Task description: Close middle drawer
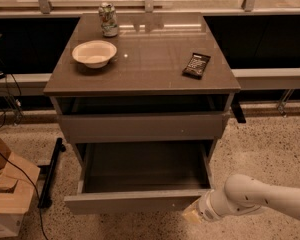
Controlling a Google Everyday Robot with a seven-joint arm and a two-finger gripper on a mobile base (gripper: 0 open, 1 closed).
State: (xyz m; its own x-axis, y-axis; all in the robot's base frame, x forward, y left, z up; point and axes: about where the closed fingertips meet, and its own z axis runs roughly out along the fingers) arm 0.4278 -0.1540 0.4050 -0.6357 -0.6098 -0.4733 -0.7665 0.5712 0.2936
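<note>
The middle drawer [140, 170] is pulled far out of the grey cabinet, its bare grey floor showing, and its flat front strip [135, 202] faces me. My gripper [192, 215] is at the bottom right, on the end of the white arm [260, 199]. It sits right at the right end of the front strip, just below its lower corner. Above, the taller-fronted top drawer [140, 126] stands slightly out.
On the cabinet top [155, 59] are a white bowl [94, 53], a can [108, 19] and a dark packet [197, 65]. A cardboard box [7, 194] and cables lie on the floor at left. A dark bar [50, 171] lies beside the cabinet.
</note>
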